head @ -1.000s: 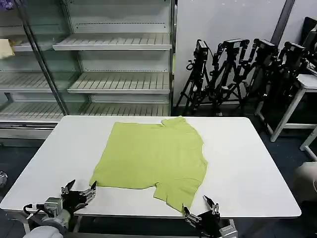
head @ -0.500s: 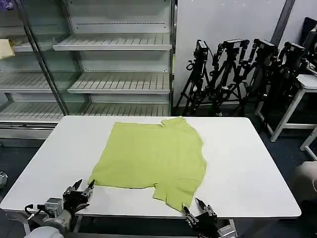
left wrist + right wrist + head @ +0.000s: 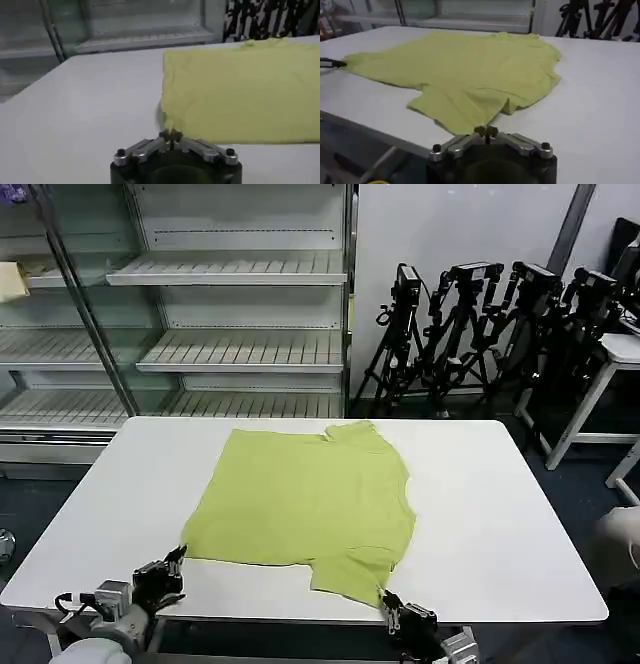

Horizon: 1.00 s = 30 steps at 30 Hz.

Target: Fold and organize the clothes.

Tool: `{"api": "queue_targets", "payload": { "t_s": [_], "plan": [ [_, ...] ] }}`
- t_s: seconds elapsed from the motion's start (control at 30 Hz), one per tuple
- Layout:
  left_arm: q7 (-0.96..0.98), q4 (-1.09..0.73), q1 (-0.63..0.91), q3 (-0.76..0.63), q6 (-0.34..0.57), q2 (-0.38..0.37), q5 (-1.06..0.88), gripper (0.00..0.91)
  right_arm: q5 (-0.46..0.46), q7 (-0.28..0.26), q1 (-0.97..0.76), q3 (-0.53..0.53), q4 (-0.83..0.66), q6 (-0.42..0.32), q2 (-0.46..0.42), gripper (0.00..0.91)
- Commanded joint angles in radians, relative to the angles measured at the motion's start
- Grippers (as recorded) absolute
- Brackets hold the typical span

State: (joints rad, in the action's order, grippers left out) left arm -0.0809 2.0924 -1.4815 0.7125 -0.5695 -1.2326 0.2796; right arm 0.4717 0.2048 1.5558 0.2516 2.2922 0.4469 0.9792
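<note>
The clothes are a single lime yellow-green T-shirt (image 3: 310, 499), lying flat on the white table (image 3: 500, 514) with its collar toward the right. My left gripper (image 3: 178, 561) sits at the shirt's near-left corner. In the left wrist view the left gripper (image 3: 171, 134) is shut, with a tip of the T-shirt (image 3: 240, 90) pinched between its jaws. My right gripper (image 3: 386, 598) is at the near sleeve by the table's front edge. The right gripper (image 3: 486, 131) is shut on the sleeve's point of the T-shirt (image 3: 465, 70).
Behind the table stands a glass-fronted shelving unit (image 3: 230, 314). Black camera tripods (image 3: 480, 334) crowd the back right, beside another white table (image 3: 620, 354). Bare tabletop lies on both sides of the shirt.
Both grippers were open just off the shirt's near edge. They have moved in and shut, the left on the near-left corner and the right on the sleeve tip.
</note>
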Motion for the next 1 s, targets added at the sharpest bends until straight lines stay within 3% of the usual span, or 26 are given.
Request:
{"api": "queue_targets", "payload": {
  "t_s": [0.03,0.47,1.0],
  "plan": [
    [0.000,0.016,0.076,-0.023,0.016,-0.003,0.008,0.020,0.064,-0.024,-0.086,0.051,-0.008,-0.010,0.001,0.000],
    [0.006,-0.173,0.320,-0.078,0.017,-0.038,0.003,0.020,0.106,-0.069,-0.407,0.000,-0.237,0.028,0.073,0.000],
    [0.002,-0.278,0.401,-0.114,0.020,-0.035,0.009,0.020,0.079,-0.102,-0.541,-0.023,-0.413,0.009,0.132,0.000]
  ]
}}
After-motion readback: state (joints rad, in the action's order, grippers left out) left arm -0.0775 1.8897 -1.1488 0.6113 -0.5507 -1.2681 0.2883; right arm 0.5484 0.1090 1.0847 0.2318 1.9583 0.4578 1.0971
